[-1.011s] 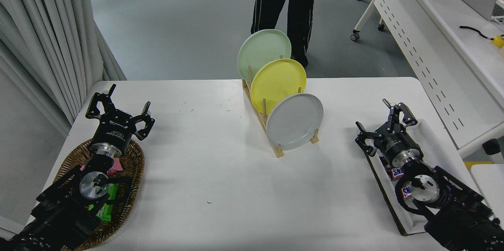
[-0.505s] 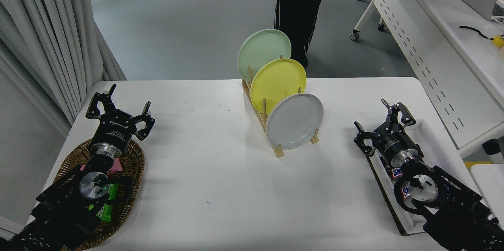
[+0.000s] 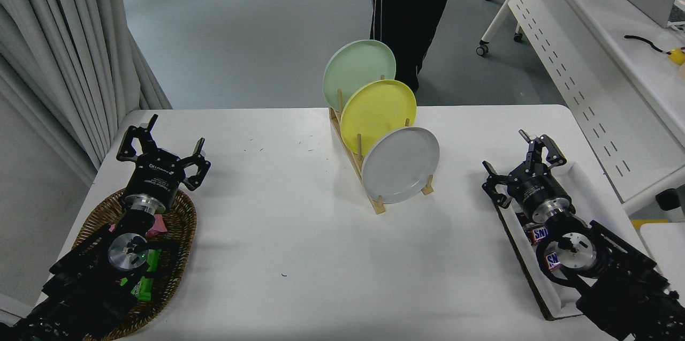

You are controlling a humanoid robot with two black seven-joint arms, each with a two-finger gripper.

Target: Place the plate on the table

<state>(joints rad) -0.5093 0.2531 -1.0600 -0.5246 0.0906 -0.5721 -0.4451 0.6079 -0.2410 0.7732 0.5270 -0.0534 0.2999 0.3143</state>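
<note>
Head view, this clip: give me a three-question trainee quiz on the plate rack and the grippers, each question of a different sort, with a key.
1. True or false: the light-grey plate lies flat on the table.
2. Which plate stands nearest the camera in the wooden rack? A pale green B yellow C light-grey
3. Fill in: both the left gripper and the right gripper are ____ and hold nothing.

Key: 1 false, it stands on edge in the rack; 2 C; 3 open.

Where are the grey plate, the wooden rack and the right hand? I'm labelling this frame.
grey plate (image 3: 400, 165): head view, centre of its face.
wooden rack (image 3: 378, 205): head view, near end of base.
right hand (image 3: 518, 161): head view, midway between fingertips.
</note>
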